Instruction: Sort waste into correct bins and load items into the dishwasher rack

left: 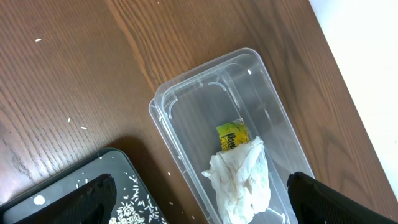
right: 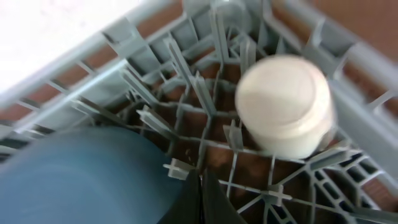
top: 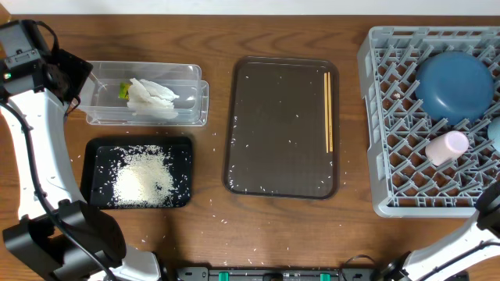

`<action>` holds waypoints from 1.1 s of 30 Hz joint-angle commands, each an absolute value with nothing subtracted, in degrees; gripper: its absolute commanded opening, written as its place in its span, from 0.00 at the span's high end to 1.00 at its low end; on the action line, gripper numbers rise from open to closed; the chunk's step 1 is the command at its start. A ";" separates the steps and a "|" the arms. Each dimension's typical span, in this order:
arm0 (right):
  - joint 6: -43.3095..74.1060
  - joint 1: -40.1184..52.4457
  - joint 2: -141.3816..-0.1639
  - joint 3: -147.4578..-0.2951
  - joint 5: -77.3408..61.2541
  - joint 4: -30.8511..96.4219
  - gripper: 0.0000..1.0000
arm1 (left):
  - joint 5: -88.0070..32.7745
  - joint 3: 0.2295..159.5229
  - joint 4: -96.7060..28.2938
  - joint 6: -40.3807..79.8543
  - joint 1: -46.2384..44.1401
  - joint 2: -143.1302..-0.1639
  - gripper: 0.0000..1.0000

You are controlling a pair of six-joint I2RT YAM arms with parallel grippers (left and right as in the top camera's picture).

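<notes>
Starting at 9 o'clock, the left gripper (left: 202,186) hangs with its fingers (left: 87,199) spread wide and nothing between them. It is over the clear tub (top: 105,117), where the crumpled tissue (top: 152,100) and snack wrapper (left: 231,135) already lie. At 7 o'clock the black tray (top: 184,156) holds the rice heap (top: 142,178), with stray grains scattered about the table (top: 211,31).

At the centre sits the brown serving tray (top: 273,117). Along its 3 o'clock edge lie the wooden chopsticks (top: 329,111), side by side, seemingly the last items outside the rack. They should be light, stiff and smooth, apt to roll or scissor apart, and they lie flat, leaving little to get under. A pinch across both near mid-length, closing at right angles to their run, looks the safest hold. An end grip would likely let them pivot.

At 3 o'clock the dishwasher rack (top: 375,117) carries the upturned dark-blue dish (top: 455,84), the pink cup (top: 447,147) and, at the frame's edge, the light-blue bowl (top: 495,133). The right gripper (right: 202,196) is over the rack's lattice, fingers pressed together, holding nothing.
</notes>
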State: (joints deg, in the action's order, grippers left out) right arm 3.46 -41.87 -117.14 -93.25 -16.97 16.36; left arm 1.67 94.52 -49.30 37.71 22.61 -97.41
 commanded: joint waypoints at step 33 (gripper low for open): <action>14.85 -4.16 -104.79 -93.21 -11.84 39.70 0.17 | 1.76 94.83 -49.43 38.24 22.70 -96.99 0.09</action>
